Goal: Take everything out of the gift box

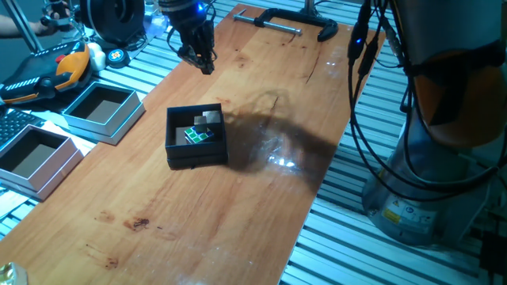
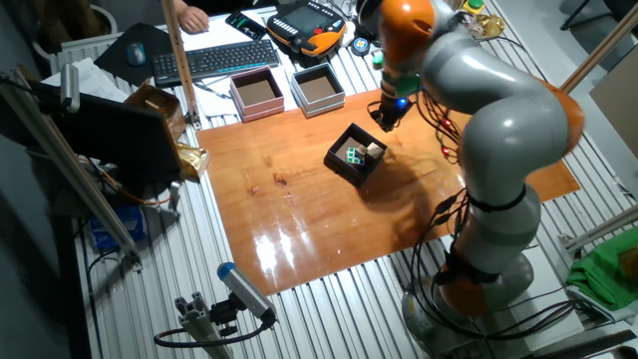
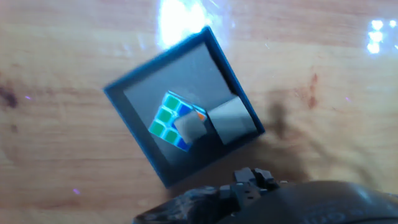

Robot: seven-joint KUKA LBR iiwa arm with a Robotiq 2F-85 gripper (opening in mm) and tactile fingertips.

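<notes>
The gift box point(image 1: 195, 155) is small, square and black, and sits on the wooden table left of centre; it also shows in the other fixed view point(image 2: 343, 164) and fills the hand view point(image 3: 155, 59). Inside lie a puzzle cube point(image 1: 198, 135) point(image 2: 354, 155) point(image 3: 168, 118) with green and white squares and two pale grey blocks point(image 1: 209, 119) point(image 2: 373, 151) point(image 3: 233, 121), the cube near the middle, one block over it and one by the wall. My gripper point(image 1: 202, 63) point(image 2: 389, 115) hangs above the table just beyond the box's far side and holds nothing. Its fingers merge into one dark shape.
Two light-blue boxes point(image 1: 103, 111) point(image 1: 36, 158) with brown insides stand off the table's left edge. A black clamp point(image 1: 289, 24) lies at the far end. The robot's base point(image 1: 428, 182) and its cables stand to the right. A keyboard point(image 2: 214, 60) lies behind the blue boxes.
</notes>
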